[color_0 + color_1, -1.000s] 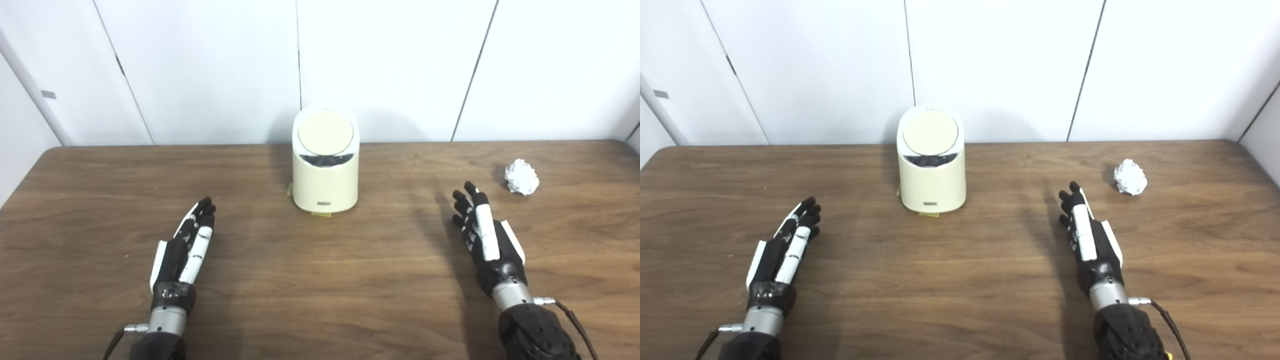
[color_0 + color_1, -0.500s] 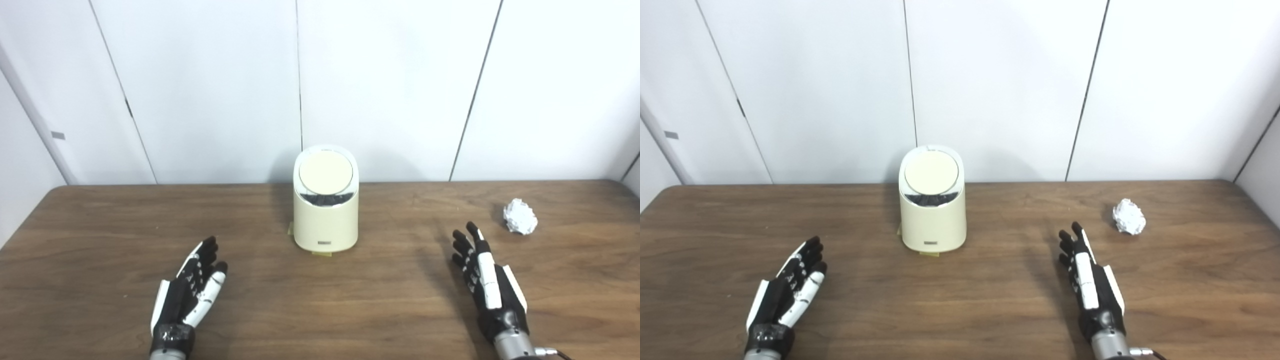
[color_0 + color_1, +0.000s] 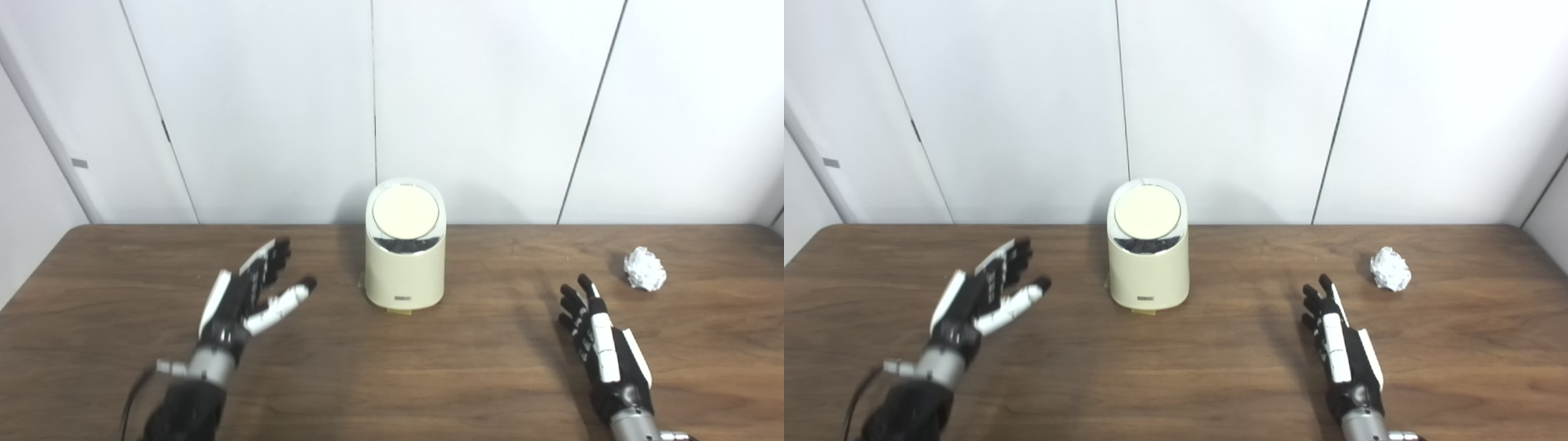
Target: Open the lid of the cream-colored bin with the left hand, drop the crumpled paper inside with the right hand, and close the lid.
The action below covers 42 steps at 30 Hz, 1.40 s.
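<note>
Two hands, one bin, one lid and one paper ball are counted on one wooden table (image 3: 392,373). Nearest the camera, at the right, the right hand (image 3: 603,352) is seen low over the tabletop, edge-on, its fingers stretched forward and slightly spread, with nothing held. At the left, the left hand (image 3: 248,300) is seen raised above the table, tilted toward the middle, its fingers fanned and the thumb set apart; nothing is held by it either.

Farther back, the bin (image 3: 404,269) is found upright at the table's centre, near the far edge. It lies ahead and to the right of the left hand, well apart from it, with bare tabletop between them. From the right hand it is set ahead and to the left, also well apart. The round lid (image 3: 405,212) is seated on the slanted top of the bin, facing the camera, with a dark glossy band shown just below it. A small yellowish tab (image 3: 401,310) is seen at the foot of the bin.

The paper (image 3: 644,277) is lying on the table at the far right, ahead and to the right of the right hand, near it but not touched, with nothing between them.

Behind the table, a white panelled wall (image 3: 490,110) is seen.
</note>
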Tool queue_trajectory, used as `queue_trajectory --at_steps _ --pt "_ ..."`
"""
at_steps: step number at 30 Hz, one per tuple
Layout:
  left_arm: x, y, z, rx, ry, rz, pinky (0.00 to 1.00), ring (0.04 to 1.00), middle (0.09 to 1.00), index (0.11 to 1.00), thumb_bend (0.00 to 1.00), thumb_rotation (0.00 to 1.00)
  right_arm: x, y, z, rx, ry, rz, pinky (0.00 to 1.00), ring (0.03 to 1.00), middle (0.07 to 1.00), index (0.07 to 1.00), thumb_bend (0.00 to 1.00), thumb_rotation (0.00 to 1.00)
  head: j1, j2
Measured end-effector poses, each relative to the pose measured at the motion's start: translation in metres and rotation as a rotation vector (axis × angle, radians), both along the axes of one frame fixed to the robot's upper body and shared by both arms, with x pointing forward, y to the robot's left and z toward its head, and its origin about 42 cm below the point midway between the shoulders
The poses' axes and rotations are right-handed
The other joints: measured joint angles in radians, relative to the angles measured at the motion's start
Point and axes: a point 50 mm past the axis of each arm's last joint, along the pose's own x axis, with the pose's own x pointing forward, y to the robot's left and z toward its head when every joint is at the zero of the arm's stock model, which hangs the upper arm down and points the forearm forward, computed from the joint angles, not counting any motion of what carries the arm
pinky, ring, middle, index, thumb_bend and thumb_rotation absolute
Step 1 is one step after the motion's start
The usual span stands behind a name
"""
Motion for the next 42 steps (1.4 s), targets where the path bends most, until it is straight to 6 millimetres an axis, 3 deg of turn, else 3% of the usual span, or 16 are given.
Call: queue_trajectory --at_steps 4,9,11,12,16,19,24,28,35,42 --pt "0.022 0.000 0.033 0.086 -0.030 -0.024 0.91 0.912 0.906 0.922 0.82 0.27 0.001 0.002 0.001 -0.003 0.000 0.004 0.95 0.959 0.939 0.987 0.62 1.00 -0.003 0.006" --pt "0.046 -0.020 0.073 0.174 -0.055 -0.113 0.93 0.938 0.940 0.949 0.82 0.21 0.003 0.005 0.001 -0.012 0.004 0.006 0.95 0.963 0.944 0.995 0.58 1.00 -0.005 0.008" --pt "0.059 -0.030 0.088 0.214 -0.072 -0.142 0.91 0.934 0.935 0.945 0.85 0.18 0.004 0.007 0.002 -0.009 0.006 0.007 0.95 0.956 0.933 0.992 0.57 1.00 -0.009 0.008" --pt "0.076 -0.041 0.111 0.282 -0.102 -0.162 0.85 0.921 0.933 0.943 0.90 0.20 0.006 0.011 0.003 -0.007 0.006 0.011 0.94 0.952 0.932 0.992 0.55 1.00 -0.009 0.008" --pt "0.098 -0.055 0.112 0.432 -0.006 -0.235 0.87 0.949 0.953 0.967 0.89 0.19 0.007 0.010 0.003 -0.022 0.006 0.006 0.94 0.957 0.934 0.999 0.56 1.00 -0.014 0.006" --pt "0.111 -0.058 0.126 0.462 0.025 -0.262 0.89 0.958 0.964 0.978 0.86 0.16 0.007 0.012 0.003 -0.029 0.004 0.009 0.95 0.969 0.945 1.000 0.56 1.00 -0.017 0.006" --pt "0.135 -0.083 0.151 0.488 0.066 -0.292 0.84 0.920 0.948 0.956 0.87 0.15 0.008 0.015 0.004 -0.041 0.003 0.019 0.95 0.972 0.947 1.000 0.54 1.00 -0.018 0.008" --pt "0.149 -0.103 0.154 0.533 0.116 -0.305 0.82 0.905 0.946 0.937 0.89 0.13 0.008 0.017 0.004 -0.043 0.003 0.024 0.96 0.979 0.955 1.000 0.54 1.00 -0.021 0.009" --pt "0.164 -0.120 0.148 0.579 0.186 -0.298 0.78 0.871 0.931 0.921 0.89 0.05 0.008 0.018 0.004 -0.047 0.003 0.027 0.96 0.985 0.961 1.000 0.56 1.00 -0.026 0.009" --pt "0.168 -0.144 0.148 0.706 0.187 -0.317 0.80 0.885 0.916 0.897 0.93 0.10 0.008 0.021 0.005 -0.051 0.003 0.031 0.97 0.985 0.965 1.000 0.54 1.00 -0.023 0.014"
